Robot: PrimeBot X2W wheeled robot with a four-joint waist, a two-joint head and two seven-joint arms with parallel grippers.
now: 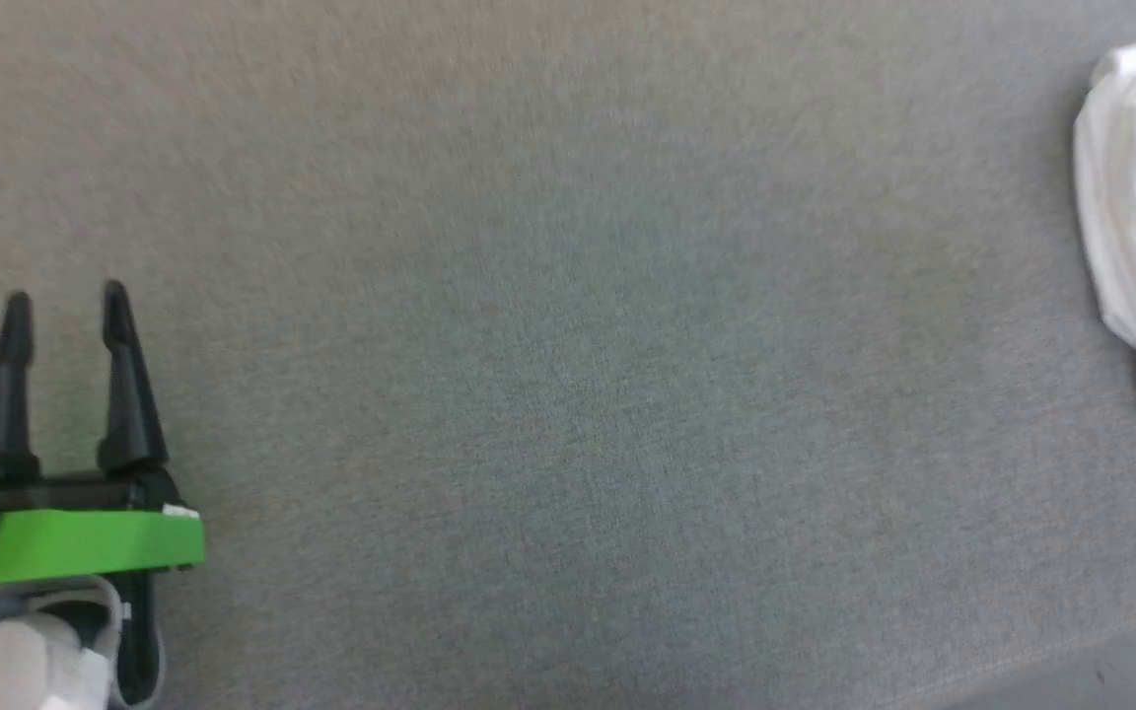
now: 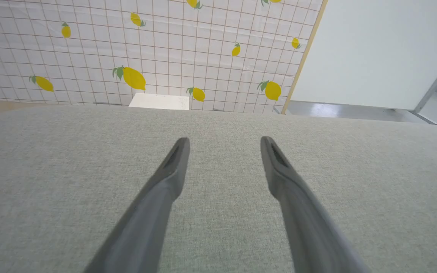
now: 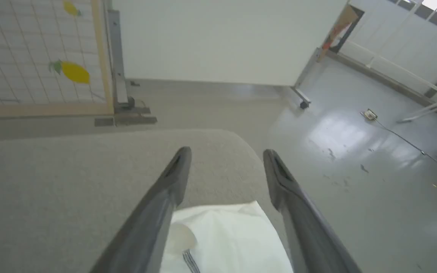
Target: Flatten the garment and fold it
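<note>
Left claw (image 1: pixel 66 296) and right claw (image 3: pixel 226 152) are held apart; the shirt (image 1: pixel 1135 227) at frame right could be shoved off the counter (image 1: pixel 568 394).

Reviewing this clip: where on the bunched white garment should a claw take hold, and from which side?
Probably an outer fold along the garment's left edge, pinched from above by the right claw, which hangs open over it. The cloth lies crumpled in a heap at the grey table's right end, so a top-down pinch there could draw it inward. The left claw is far off.
</note>
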